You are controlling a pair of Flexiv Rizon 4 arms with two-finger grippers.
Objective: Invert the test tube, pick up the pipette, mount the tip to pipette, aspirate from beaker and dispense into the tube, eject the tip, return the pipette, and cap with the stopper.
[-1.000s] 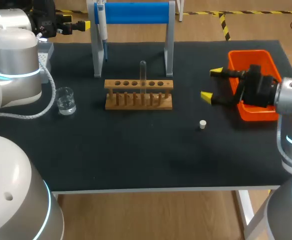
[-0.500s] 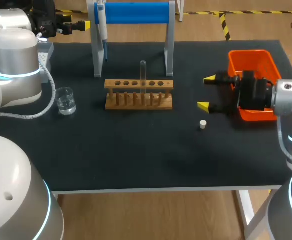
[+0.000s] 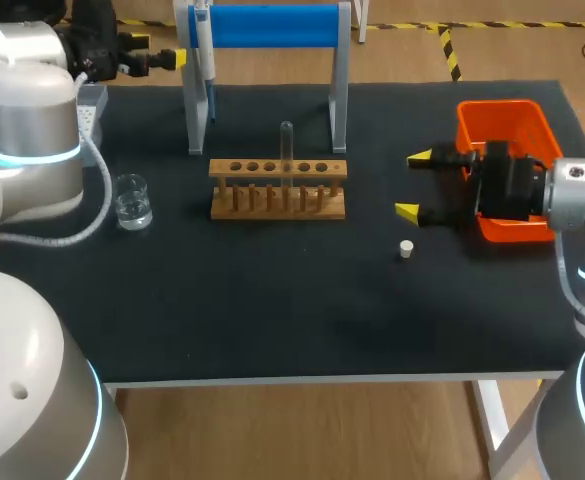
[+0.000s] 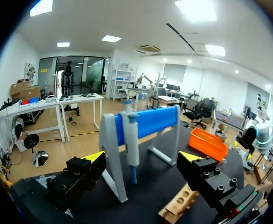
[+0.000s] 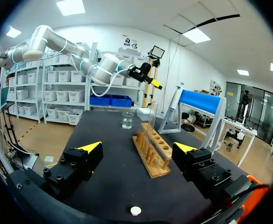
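Observation:
A clear test tube (image 3: 286,148) stands upright in the wooden rack (image 3: 277,190). The pipette (image 3: 204,45) hangs on the blue stand (image 3: 272,25) behind the rack. A glass beaker (image 3: 132,200) sits to the rack's left, and a small white stopper (image 3: 406,249) lies to its right. My right gripper (image 3: 413,185) is open just beyond the stopper, in front of the orange bin (image 3: 507,120). In the right wrist view the stopper (image 5: 135,211) lies under the open right gripper (image 5: 137,147), with the rack (image 5: 152,156) ahead. My left gripper (image 4: 142,156) is open, with the pipette (image 4: 130,140) straight ahead.
A grey box (image 3: 92,100) sits at the table's far left, partly hidden by my left arm. The stand's two grey legs (image 3: 339,95) rise just behind the rack. The table's front edge (image 3: 302,378) runs below bare black mat.
My right gripper swung and moved slightly left toward the stopper a second ago, then held still. My left arm shifted a little near the stand.

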